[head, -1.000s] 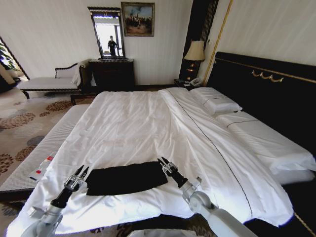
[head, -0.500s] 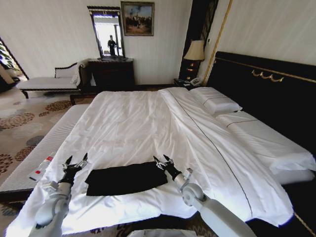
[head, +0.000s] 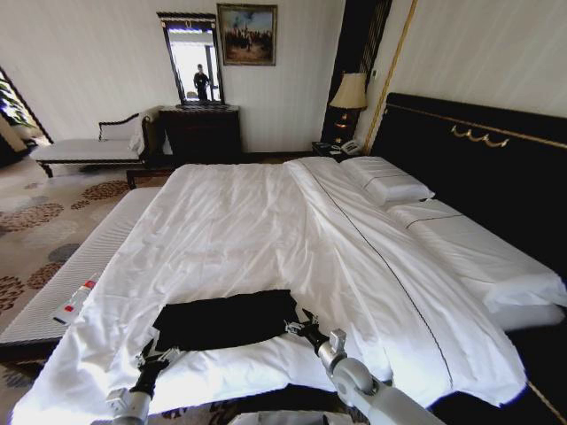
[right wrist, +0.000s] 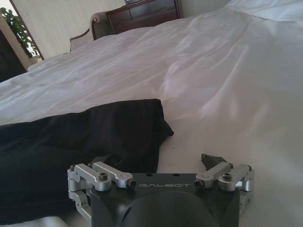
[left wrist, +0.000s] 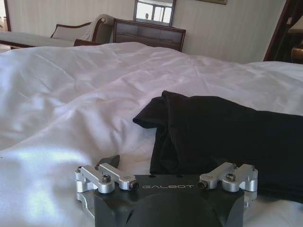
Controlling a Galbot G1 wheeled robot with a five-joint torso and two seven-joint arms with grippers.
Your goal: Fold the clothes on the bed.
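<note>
Now my left end effector point(head: 152, 359) and right end effector point(head: 299, 328), both spread apart, sit low at the near corners of the black T-shirt point(head: 226, 319) lying flat near the bed point(head: 248, 221) foot, placed to pinch its near edge.

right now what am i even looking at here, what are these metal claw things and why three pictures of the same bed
It is a wheeled robot with two arms, photographed by three of its own cameras at once. The wide picture comes from its head, looking down over the bed. The other two come from cameras on its wrists, so each shows that arm's own metal hand up close.

On the white sheet lies a black T-shirt, folded into a long strip. The left hand sits at the strip's left end, the right hand at its right end. Both are open and hold nothing; in the wrist pictures the fingers spread low over the sheet at the shirt's near edge.
</note>
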